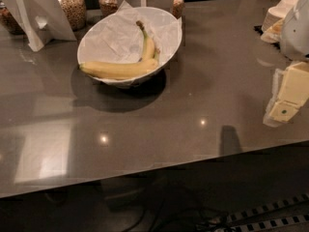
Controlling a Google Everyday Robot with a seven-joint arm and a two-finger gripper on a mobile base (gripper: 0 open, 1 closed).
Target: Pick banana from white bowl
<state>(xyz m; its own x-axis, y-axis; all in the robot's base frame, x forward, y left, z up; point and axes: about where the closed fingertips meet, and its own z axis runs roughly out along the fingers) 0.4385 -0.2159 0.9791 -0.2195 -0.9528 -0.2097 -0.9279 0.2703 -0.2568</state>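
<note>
Yellow banana [118, 70] lies across the front of the paper-lined white bowl [87, 38] on the grey worktop [203, 86], a second banana [147, 46] behind it, while the robot's cream tool [284, 108] hangs well apart at the right edge, its grip empty, though whether open or closed is impossible to tell.
</note>
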